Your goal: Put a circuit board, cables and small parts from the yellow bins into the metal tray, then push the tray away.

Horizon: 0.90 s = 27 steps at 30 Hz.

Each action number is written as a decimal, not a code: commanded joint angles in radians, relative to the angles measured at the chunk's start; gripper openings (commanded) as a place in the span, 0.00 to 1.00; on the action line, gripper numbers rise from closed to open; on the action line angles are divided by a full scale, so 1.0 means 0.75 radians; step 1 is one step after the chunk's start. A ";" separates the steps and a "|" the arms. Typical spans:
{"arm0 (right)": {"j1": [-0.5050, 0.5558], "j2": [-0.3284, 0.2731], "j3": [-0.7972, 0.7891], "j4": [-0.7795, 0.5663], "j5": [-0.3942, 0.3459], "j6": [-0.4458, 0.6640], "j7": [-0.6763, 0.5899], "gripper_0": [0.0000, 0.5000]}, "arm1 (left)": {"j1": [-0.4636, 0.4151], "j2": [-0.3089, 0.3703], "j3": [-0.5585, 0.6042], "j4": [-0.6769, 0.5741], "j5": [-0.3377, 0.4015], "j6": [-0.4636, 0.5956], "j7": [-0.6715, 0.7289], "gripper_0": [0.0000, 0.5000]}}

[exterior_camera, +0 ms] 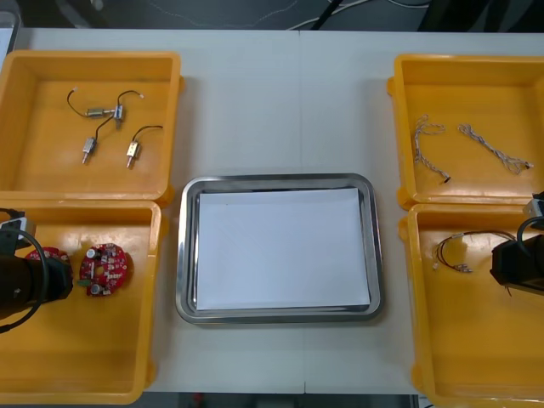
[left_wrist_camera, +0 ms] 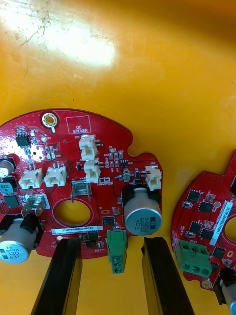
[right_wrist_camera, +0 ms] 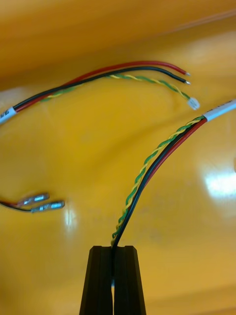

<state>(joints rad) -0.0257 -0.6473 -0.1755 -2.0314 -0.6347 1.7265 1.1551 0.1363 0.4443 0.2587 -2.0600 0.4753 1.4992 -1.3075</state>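
The right gripper (right_wrist_camera: 113,248) is pinched narrow on a cable (right_wrist_camera: 147,170), its flat black fingers parted by no more than the bundle's width. The cable is a thin bunch of one black wire, one red wire and a green-and-yellow twisted pair, with a white sleeve farther along. It rises from the fingers in a gentle curve over the glossy floor of the near right bin (exterior_camera: 467,340). A second cable (right_wrist_camera: 98,76) of the same make arcs beyond it and ends in bare tips and a small white plug. Two shiny metal terminals (right_wrist_camera: 42,202) lie off to one side.

The left gripper (left_wrist_camera: 110,240) stands wide in the near left bin (exterior_camera: 102,357). Its fingers straddle a green connector (left_wrist_camera: 116,248) at the edge of a round red board (left_wrist_camera: 93,162). The board is studded with white sockets, black chips and a silver can capacitor (left_wrist_camera: 142,219). A second board (left_wrist_camera: 206,216) lies just beside it.

Between the bins sits the tray (exterior_camera: 183,255), a rounded rectangle with a polished rim and a white sheet (exterior_camera: 280,248) inside. The far left bin (exterior_camera: 34,153) holds small metal parts (exterior_camera: 106,115) with dark curling leads. The far right bin (exterior_camera: 476,76) holds two pale twisted cables (exterior_camera: 429,140). All of this rests on a light, matte table (exterior_camera: 255,85).
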 commanded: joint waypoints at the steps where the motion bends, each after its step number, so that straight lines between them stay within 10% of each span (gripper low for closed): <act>1: 0.028 0.082 -0.134 -0.106 -0.029 0.109 0.041 0.00 | -0.022 -0.018 -0.016 -0.004 -0.018 -0.019 -0.063 0.61; 9: 0.038 0.143 -0.194 -0.182 -0.058 0.258 0.029 0.00 | -0.014 -0.018 -0.020 -0.004 -0.022 -0.031 -0.067 0.36; 12: 0.067 0.147 -0.196 -0.206 -0.070 0.258 0.022 0.00 | -0.012 -0.018 -0.020 -0.004 -0.022 -0.031 -0.067 0.01; 27: 0.227 0.198 -0.198 -0.335 -0.090 0.258 -0.010 0.00 | -0.028 -0.016 0.074 -0.117 0.017 0.075 -0.065 0.00</act>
<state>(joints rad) 0.1040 -0.5224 -0.2935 -2.2381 -0.6929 1.9121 1.1548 0.1363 0.4443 0.2656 -2.0772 0.4763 1.5073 -1.3075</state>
